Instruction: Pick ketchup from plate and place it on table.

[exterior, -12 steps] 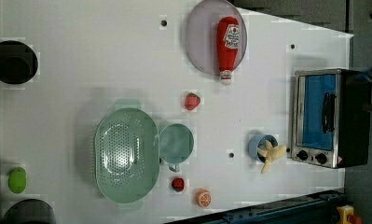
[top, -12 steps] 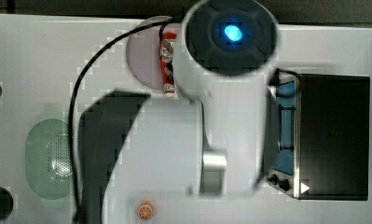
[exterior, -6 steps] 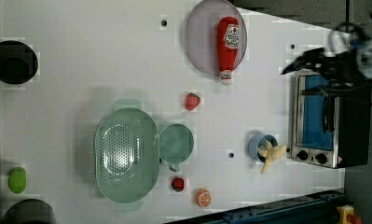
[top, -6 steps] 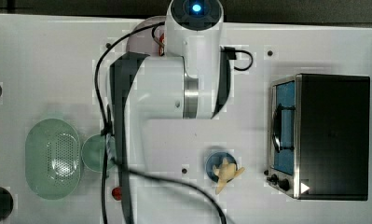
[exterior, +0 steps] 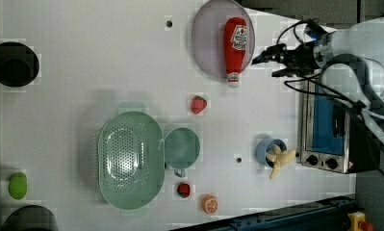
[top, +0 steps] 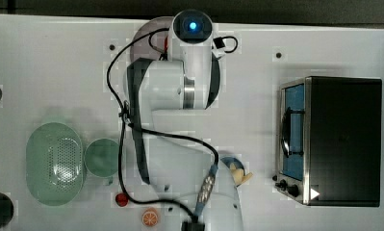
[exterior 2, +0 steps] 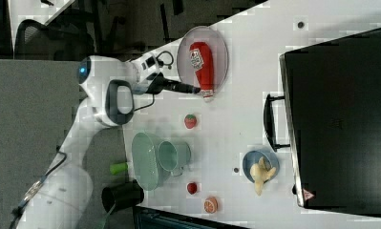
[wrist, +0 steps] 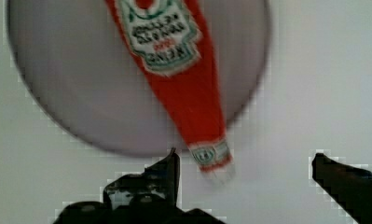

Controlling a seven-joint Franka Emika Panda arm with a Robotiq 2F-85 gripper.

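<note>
Top view: arm has swung out over the plate (top: 148, 30), hiding most of it. Left view: gripper (exterior: 266, 61) now in frame, just beside the ketchup (exterior: 235, 45), which lies on the plate, cap toward the tabletop (exterior: 108, 72). Wrist view: fingers (wrist: 167, 170) spread wide, empty, cap between them. Grasp comes next.
</note>
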